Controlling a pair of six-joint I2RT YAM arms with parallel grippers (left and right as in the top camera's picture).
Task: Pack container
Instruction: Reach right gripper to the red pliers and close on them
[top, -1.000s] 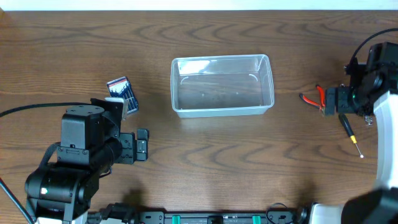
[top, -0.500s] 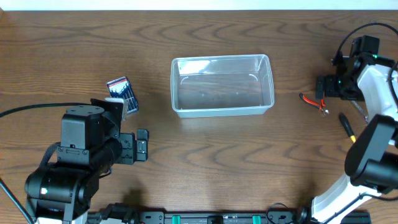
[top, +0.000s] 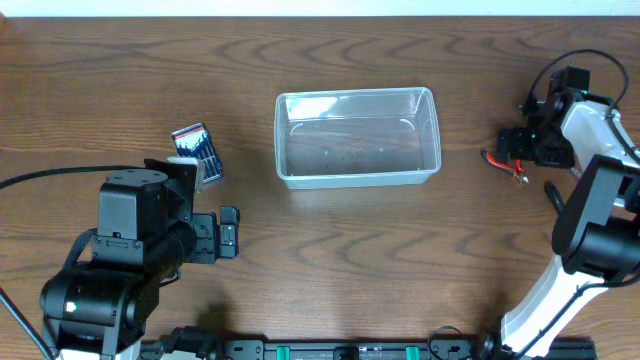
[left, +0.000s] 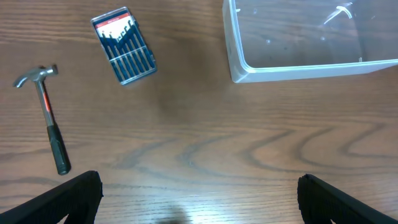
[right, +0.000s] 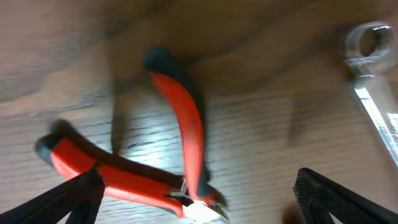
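Three views, one entry each.

Overhead: container (top: 357, 180) at upper centre of the table (top: 330, 270), nothing in it. Blue drill-bit case (top: 196, 148) at left. Left tool (top: 228, 233) at lower left, well apart from the container. Right tool (top: 512, 150) at the right edge, over the red pliers (top: 495, 160).

Left wrist: container wall at upper right, case at upper left, hammer (left: 48, 118) at far left. Tool fingers (left: 78, 196) sit in the bottom corners, spread wide, holding nothing.

Right wrist (blurred): pliers at centre frame, between wide-spread fingers (right: 68, 199), not gripped. Wrench (right: 372, 74) at right edge.

Step, as judged: first pick; packing not begun. The next move calls for lowering the right tool, squaring it across the pliers' handles, closing, then carrying them left to the container.

Against a second ago: the right arm has come down toward the table, its tool edging left onto the pliers. Left arm, container and case are unmoved.
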